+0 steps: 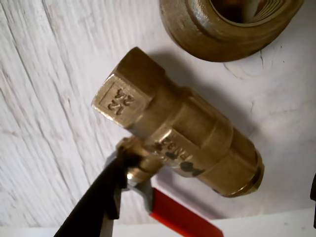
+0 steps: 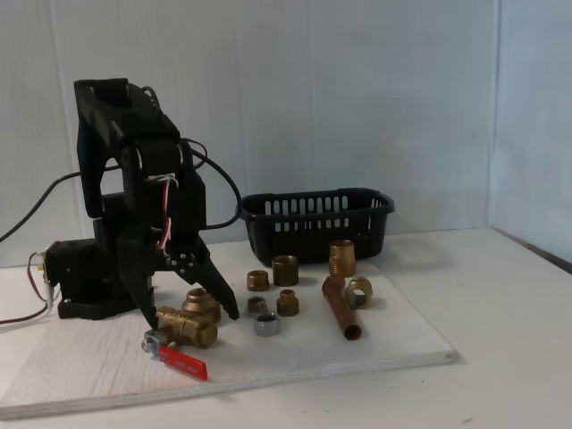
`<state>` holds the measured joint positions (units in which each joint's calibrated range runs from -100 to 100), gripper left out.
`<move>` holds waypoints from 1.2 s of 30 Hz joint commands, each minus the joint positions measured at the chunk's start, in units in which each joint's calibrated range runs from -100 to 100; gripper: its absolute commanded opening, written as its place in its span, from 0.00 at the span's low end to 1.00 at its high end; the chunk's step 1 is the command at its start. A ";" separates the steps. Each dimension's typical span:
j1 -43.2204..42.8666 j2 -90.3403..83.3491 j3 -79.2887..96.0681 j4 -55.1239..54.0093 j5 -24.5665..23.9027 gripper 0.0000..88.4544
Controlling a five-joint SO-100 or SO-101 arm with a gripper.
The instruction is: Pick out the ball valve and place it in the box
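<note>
The ball valve (image 1: 187, 133) lies on its side on the white board, its brass body across the middle of the wrist view. Its red lever (image 1: 182, 219) points to the lower edge. In the fixed view the ball valve (image 2: 188, 328) rests at the arm's foot with the red lever (image 2: 183, 362) toward the front. My gripper (image 2: 190, 320) reaches down over it, open, one black finger on each side. In the wrist view, the left finger (image 1: 98, 202) touches the valve stem. The box (image 2: 357, 228), a black slotted basket, stands behind and to the right.
A round brass coupling (image 1: 222, 29) sits just beyond the valve. Several small brass fittings (image 2: 285, 270), a silver ring (image 2: 265, 324) and a copper pipe (image 2: 338, 308) lie on the white board (image 2: 393, 344) between valve and basket. The arm's cables trail at the left.
</note>
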<state>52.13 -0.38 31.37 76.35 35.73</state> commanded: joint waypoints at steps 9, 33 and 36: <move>-0.32 -0.17 4.55 -0.55 0.04 0.44; -0.47 -0.17 5.10 -5.28 -2.39 0.44; -0.54 -0.17 6.90 -5.97 -2.39 0.44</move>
<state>51.91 -0.30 37.45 71.11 33.61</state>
